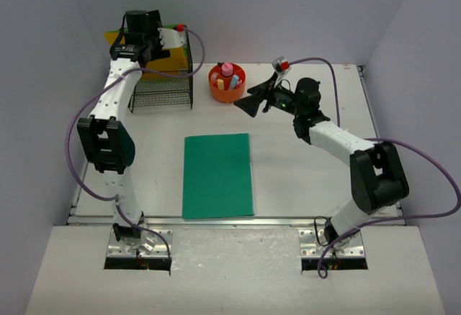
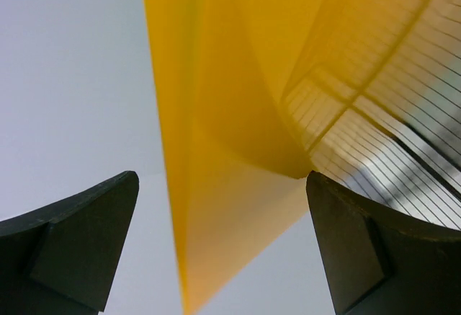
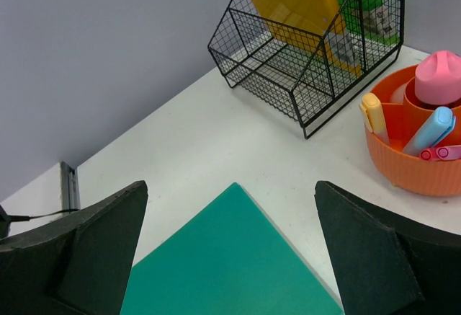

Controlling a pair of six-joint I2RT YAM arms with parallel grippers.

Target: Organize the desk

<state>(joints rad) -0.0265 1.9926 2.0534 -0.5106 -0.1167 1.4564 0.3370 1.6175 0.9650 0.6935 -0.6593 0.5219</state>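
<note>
The white desk (image 1: pixel 302 185) holds a green notebook (image 1: pixel 218 174) lying flat in the middle. A black wire rack (image 1: pixel 164 90) stands at the back left with a yellow folder (image 1: pixel 171 61) upright in it. My left gripper (image 1: pixel 155 41) hovers over the rack, open, with the yellow folder (image 2: pixel 230 113) standing between its fingers, ungripped; the wire mesh (image 2: pixel 389 135) shows on the right. My right gripper (image 1: pixel 253 103) is open and empty, above the desk beside the orange holder. In its wrist view it (image 3: pixel 230 185) looks at the notebook's far corner (image 3: pixel 230 257).
An orange pen holder (image 1: pixel 227 84) with a pink cap and several markers stands at the back centre, right of the rack; it also shows in the right wrist view (image 3: pixel 414 163). The rack (image 3: pixel 302 63) holds a green item beside the folder. Pale grey walls enclose the desk; a metal rail (image 1: pixel 238 220) lines its front.
</note>
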